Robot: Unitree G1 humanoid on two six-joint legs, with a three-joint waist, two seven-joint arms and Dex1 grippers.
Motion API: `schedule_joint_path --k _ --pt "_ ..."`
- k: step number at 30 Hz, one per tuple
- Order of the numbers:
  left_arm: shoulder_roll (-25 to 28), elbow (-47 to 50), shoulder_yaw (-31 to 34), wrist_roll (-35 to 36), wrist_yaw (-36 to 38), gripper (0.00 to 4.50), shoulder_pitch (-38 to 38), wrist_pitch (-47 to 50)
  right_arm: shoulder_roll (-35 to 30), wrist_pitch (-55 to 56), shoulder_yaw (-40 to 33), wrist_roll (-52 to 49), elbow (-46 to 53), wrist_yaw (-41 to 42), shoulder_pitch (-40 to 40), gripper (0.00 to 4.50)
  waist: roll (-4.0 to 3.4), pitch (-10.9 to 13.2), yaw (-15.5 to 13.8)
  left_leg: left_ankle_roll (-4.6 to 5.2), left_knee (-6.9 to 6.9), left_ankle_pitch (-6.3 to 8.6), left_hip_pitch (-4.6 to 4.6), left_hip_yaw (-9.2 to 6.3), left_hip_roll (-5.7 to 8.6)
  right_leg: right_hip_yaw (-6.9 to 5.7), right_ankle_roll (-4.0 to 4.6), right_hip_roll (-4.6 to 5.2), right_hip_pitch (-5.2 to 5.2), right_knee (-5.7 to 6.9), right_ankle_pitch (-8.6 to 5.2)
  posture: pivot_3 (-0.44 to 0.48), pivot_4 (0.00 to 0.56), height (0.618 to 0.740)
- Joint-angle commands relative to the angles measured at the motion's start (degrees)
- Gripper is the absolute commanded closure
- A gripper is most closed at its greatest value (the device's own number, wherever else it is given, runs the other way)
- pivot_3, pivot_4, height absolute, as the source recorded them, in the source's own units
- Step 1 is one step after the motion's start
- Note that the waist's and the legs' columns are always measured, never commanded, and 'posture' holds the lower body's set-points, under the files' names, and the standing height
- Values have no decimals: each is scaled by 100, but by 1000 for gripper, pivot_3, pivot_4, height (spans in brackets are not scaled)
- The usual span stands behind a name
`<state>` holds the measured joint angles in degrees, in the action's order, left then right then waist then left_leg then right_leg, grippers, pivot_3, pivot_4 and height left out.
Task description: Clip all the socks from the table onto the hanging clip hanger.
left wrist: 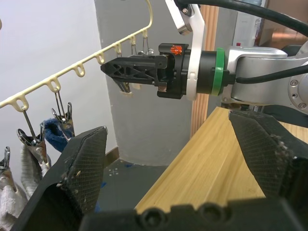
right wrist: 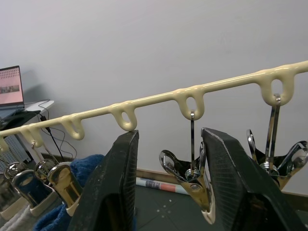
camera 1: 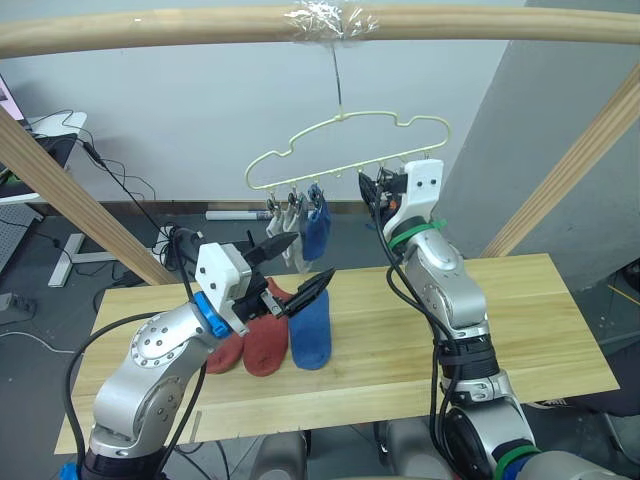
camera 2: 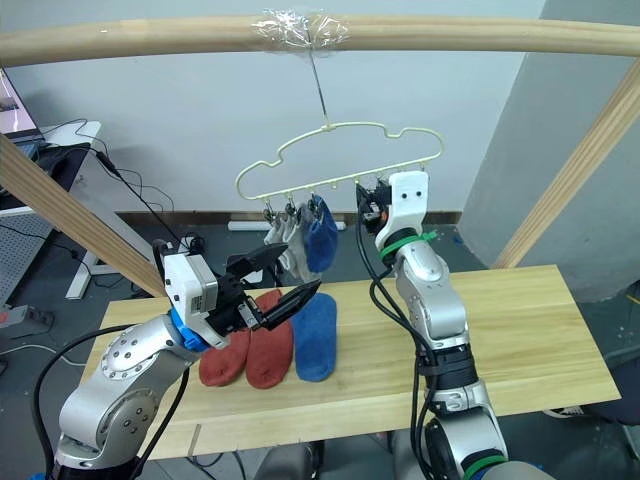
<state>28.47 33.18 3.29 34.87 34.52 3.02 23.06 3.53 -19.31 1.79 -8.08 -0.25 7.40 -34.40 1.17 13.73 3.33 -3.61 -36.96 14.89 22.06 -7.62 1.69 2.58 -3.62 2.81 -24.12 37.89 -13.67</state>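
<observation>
hanging three socks, three left on the table

below the clip hanger (camera 1: 345, 150) lies the table (camera 1: 520, 320). on it, two rust-red socks (camera 1: 255, 345) and one blue sock (camera 1: 311, 328). the left gripper (camera 1: 298, 270) is spread, empty, above them. two grey socks (camera 1: 290, 235) and a blue sock (camera 1: 317, 228) hang clipped. the right gripper (right wrist: 166, 183) is parted around a clip (right wrist: 192, 180).

Three socks (camera 1: 283, 335) on table (camera 1: 540, 320) (three clipped on clip hanger (camera 1: 345, 150)).

Both arms are silver-grey metal with round screwed joint caps and looped black cables. The left gripper (camera 1: 290, 270) has a white housing, blue collar and black latticed fingers; the right gripper (camera 1: 372, 190) has green bands.
</observation>
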Motion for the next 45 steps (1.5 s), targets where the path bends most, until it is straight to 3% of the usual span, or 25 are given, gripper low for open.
schedule_joint_path --k 1,27,32,35,41,45 --pt "-24 52 70 -10 32 0 31 -117 67 82 -35 -123 77 28 -97 2357 0 0 0 0 0 0 0 0 -1 0 1 -1 0 0 0 -24 199 740" --pt "3 195 67 64 50 0 -48 -73 151 86 -42 -224 -103 44 -161 2357 0 0 -3 -3 0 -1 -5 -1 -42 7 23 -50 0 -1 11 -16 182 740" --pt "-2 171 40 11 66 0 -65 -111 133 6 -48 -246 -98 64 -129 3900 0 0 -2 -3 0 -1 -6 -1 -42 8 23 -51 0 -1 11 -15 184 740" --pt "-16 173 53 33 36 0 -58 -84 116 -18 -52 -256 -96 71 -121 4483 0 0 -2 -3 0 -2 -6 -1 -42 8 23 -51 0 -1 11 -15 183 740" --pt "-3 136 10 0 -71 0 -37 34 0 -87 -123 -339 -55 154 -110 4483 0 0 -4 -3 -1 -2 -6 -1 -42 8 23 -51 0 -1 11 -15 189 740" --pt "364 -114 -551 -884 -83 0 -206 115 -277 -289 -141 -377 33 364 -131 4483 -1 -1 -2 -3 0 -2 -8 0 -42 10 23 -52 2 -1 11 -19 193 740"
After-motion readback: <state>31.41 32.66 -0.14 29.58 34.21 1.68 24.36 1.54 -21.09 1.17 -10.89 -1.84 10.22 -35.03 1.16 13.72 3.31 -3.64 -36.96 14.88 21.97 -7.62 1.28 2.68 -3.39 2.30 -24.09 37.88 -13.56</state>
